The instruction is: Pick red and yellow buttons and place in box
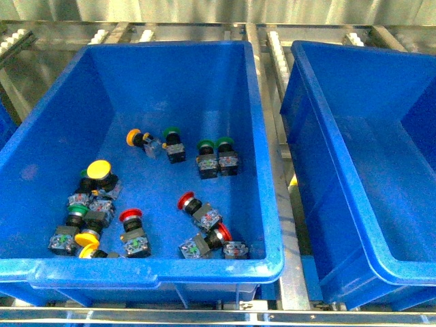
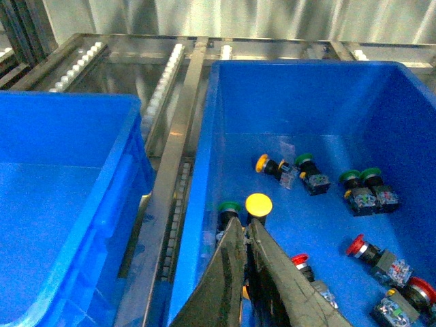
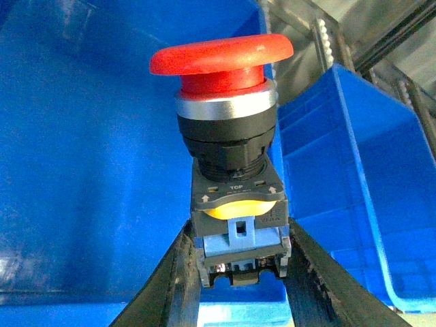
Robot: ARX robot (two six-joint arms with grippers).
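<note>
- Currently the right gripper (image 3: 238,242) clamps the red button (image 3: 228,136) by its contact block, jaws narrow, with the cap pointing straight away from them.
- The box (image 1: 361,163) seems to lie close behind it, so release looks next.
- The left gripper (image 2: 246,228) has its jaws pressed together and empty, above the yellow button (image 2: 258,204) in the other bin (image 1: 41,266).

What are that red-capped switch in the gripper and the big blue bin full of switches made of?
Red-capped switch: the matte red cap and black body look like moulded plastic. The bright collar under the cap looks like metal, though it may be chromed plastic. Bin: glossy moulded plastic, judging by its soft sheen and thick rolled rim.
</note>
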